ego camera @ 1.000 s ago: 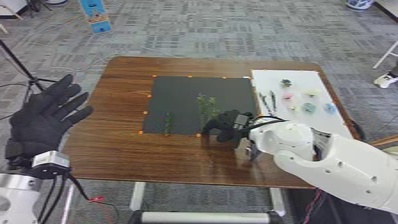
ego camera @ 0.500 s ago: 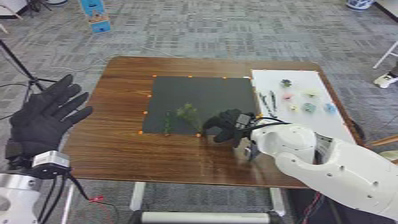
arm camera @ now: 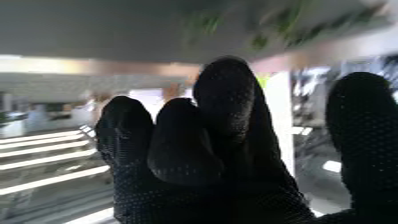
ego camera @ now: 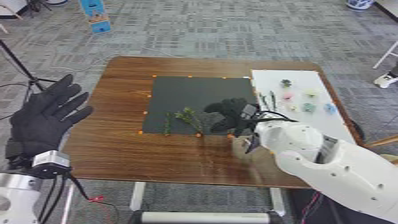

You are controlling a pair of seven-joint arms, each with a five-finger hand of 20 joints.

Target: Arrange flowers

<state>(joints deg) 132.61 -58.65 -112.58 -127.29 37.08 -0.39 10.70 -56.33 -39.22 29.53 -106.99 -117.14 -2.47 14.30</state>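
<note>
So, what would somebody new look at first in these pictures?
Probably the black left hand, fingers spread, at the head view's left. Next, the black right hand at the near right corner of the dark mat, with green stems to its left. Then, small colourful flowers on the white sheet at the right of the table.

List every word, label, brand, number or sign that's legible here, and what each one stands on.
No text can be read.
Blue upright panel on the floor beyond the table: pale and brown markings, too small to make out.
Dark mat and white sheet: no lettering I can make out.
</note>
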